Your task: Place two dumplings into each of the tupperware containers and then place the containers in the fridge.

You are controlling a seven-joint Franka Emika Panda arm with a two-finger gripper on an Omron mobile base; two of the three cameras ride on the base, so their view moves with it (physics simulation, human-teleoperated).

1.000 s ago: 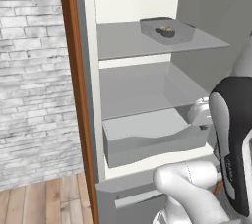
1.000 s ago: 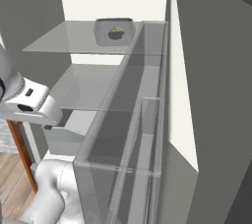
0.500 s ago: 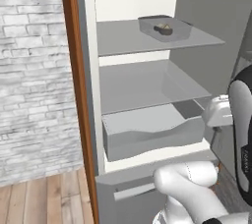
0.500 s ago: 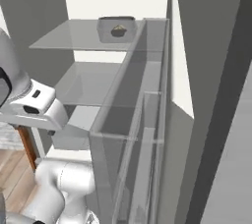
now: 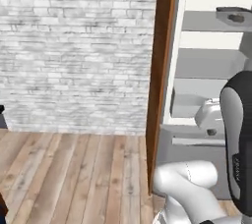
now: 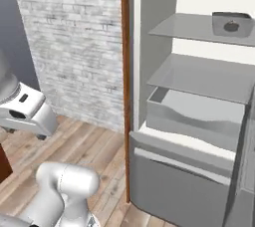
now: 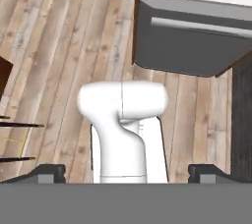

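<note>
Right base view: we note the tall open fridge [image 6: 199, 121] with its wood-brown side edge and pale interior. A smoky grey translucent tupperware container [image 6: 232, 23] sits on the top grey shelf near its right edge, with a darkish lump inside. In the hand view the two-finger gripper [image 7: 127, 173] faces the wooden floor [image 7: 59, 46], fingers spread wide, gripping nothing.
</note>
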